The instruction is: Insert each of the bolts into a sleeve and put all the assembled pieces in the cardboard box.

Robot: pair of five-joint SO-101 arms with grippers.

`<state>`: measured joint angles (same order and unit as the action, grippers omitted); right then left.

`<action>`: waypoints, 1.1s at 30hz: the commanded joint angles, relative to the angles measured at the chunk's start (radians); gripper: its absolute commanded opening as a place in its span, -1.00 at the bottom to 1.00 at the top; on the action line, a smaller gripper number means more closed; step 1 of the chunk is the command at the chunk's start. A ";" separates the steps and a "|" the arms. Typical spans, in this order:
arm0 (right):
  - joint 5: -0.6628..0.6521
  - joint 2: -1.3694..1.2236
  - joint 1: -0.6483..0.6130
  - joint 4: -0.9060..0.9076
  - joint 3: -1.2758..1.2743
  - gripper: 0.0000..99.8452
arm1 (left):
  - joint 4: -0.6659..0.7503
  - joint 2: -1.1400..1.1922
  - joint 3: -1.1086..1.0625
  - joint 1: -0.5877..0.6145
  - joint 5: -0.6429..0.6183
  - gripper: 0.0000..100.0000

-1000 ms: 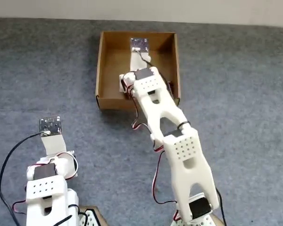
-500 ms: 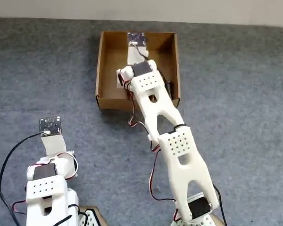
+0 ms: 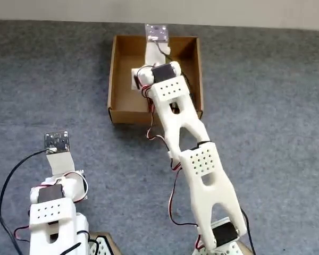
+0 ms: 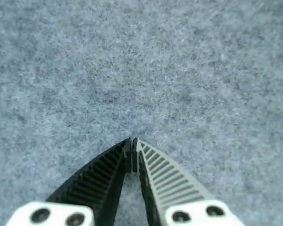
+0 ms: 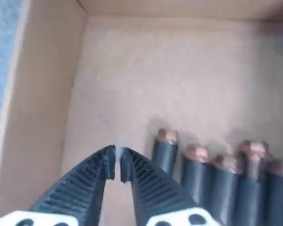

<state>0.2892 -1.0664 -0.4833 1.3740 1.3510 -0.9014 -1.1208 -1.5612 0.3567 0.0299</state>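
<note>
Held the right gripper [image 5: 117, 165] low inside the open brown cardboard box [image 5: 42, 117], black ribbed jaws drawn to a thin slit, gripping and touching nothing. Saw, just beside its tips on the box floor, a row of dark cylindrical sleeves with copper-coloured bolts [image 5: 216, 186], packed side by side. Parked the left gripper [image 4: 133, 143] over grey carpet [image 4: 179, 70], jaws pressed together, empty.

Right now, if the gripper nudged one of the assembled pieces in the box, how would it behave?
Probably rigid: each assembled piece looks like a straight dark sleeve with a coppery bolt end. Being round, it may roll, though neighbours alongside and the cardboard box wall should limit that.
</note>
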 commanded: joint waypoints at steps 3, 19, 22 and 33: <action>0.005 0.096 0.061 0.302 0.357 -0.99 | 0.009 -0.008 0.002 0.013 0.003 -0.92; -0.157 0.478 0.113 0.395 0.271 -0.99 | 0.011 -0.008 0.002 0.012 0.003 -0.92; -0.158 0.730 0.113 0.395 0.005 -0.99 | 0.011 -0.008 0.002 0.012 0.003 -0.92; -0.164 1.719 0.116 0.174 -1.394 -0.99 | 0.011 -0.016 0.004 0.008 0.005 -0.99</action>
<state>0.1312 0.3897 -0.3805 1.6579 0.3491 -0.9014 -1.1208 -1.5612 0.3567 0.0299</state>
